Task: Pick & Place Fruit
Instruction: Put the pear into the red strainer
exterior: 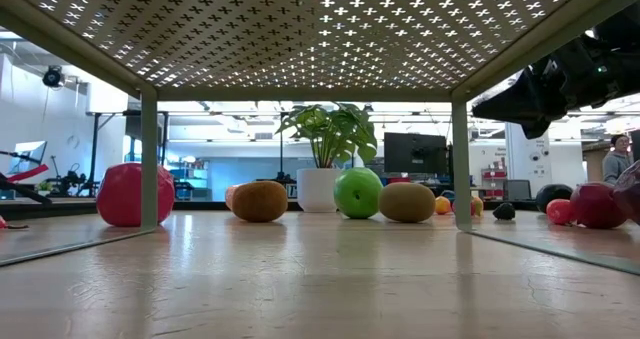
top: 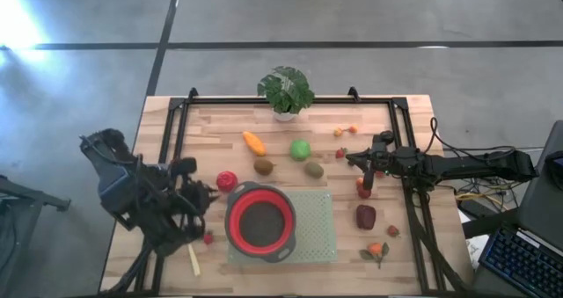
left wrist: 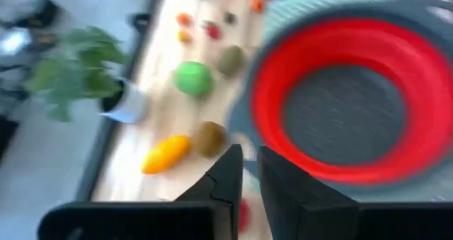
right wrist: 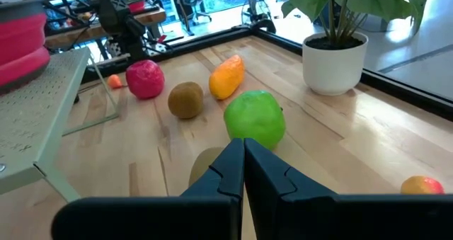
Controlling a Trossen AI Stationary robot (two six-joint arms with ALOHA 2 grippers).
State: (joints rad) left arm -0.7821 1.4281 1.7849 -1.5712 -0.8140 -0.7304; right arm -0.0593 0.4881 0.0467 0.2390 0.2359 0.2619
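The fruit lies scattered on the wooden table (top: 211,131). There is a red apple (top: 227,181), an orange elongated piece (top: 253,142), a green ball (top: 300,149), two brown kiwis (top: 263,166) (top: 314,170), a dark-red lump (top: 366,216) and tiny red and orange ones (top: 339,154). My left gripper (top: 209,198) hovers beside the apple, left of a red bowl (top: 260,221). Its fingers (left wrist: 233,170) are drawn together to a narrow slit with nothing between them. My right gripper (right wrist: 244,151) is shut and empty. It hangs above the table and points at the green ball (right wrist: 255,120).
The bowl stands on a pale green raised stand. A potted plant (top: 285,91) is at the far edge. A pale-handled knife (top: 193,261) and a tiny red piece (top: 208,238) lie near the front left. A black frame (top: 290,102) borders the table.
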